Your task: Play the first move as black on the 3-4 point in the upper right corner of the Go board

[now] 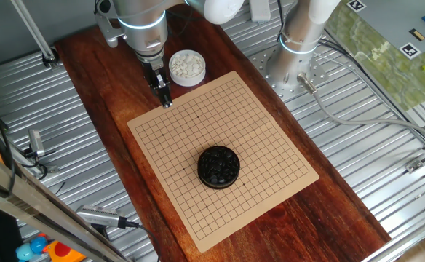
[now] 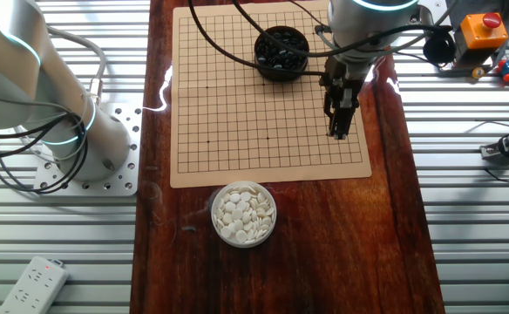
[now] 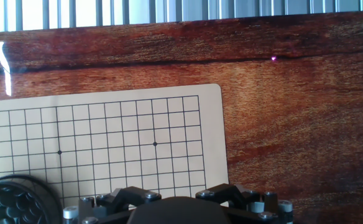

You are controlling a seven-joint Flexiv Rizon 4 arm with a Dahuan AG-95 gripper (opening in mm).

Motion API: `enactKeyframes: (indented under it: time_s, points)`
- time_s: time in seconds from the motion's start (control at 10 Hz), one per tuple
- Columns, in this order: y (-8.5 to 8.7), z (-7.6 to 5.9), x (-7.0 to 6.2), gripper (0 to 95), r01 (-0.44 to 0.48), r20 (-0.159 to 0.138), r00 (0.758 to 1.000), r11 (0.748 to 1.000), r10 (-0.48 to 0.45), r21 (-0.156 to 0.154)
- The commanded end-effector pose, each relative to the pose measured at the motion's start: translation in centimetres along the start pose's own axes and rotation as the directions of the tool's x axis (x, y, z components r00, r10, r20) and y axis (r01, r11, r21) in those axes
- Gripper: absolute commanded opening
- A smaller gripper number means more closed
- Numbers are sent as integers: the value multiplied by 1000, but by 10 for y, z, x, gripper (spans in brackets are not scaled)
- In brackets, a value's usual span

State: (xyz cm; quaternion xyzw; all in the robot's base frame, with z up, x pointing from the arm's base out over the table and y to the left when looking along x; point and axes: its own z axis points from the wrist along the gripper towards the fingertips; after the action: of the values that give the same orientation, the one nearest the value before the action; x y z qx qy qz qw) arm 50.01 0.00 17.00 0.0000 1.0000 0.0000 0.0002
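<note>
The Go board (image 1: 260,138) lies on the dark wooden table with no stone on its grid. A round black bowl (image 1: 218,167) full of glossy black stones stands on the board. My gripper (image 1: 167,102) hangs high over the board's corner area near the white-stone bowl. In the other fixed view the gripper (image 2: 337,133) is over the board (image 2: 237,131) near its right edge, away from the black bowl (image 2: 281,52). Its fingers are drawn together; any stone between them is too small to make out. The hand view shows the board corner (image 3: 194,124) and the black bowl (image 3: 10,202); my fingers show along its bottom edge.
A clear bowl of white stones (image 1: 187,67) stands on the wood just off the board, also in the other fixed view (image 2: 244,214). My own arm's base (image 1: 300,44) sits beside the table. Ribbed metal surrounds the wooden top (image 2: 394,218).
</note>
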Motion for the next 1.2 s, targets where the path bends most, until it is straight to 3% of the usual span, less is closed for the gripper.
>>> enactKeyframes:
  time_s: [0.1,0.2,1.2]
  points:
    - [0,0,0,950,0,0,1000,1000,0,0]
    - [0,0,0,0,130,-60,989,988,-136,-89]
    - [1,-4,1,0,127,-63,989,988,-132,-85]
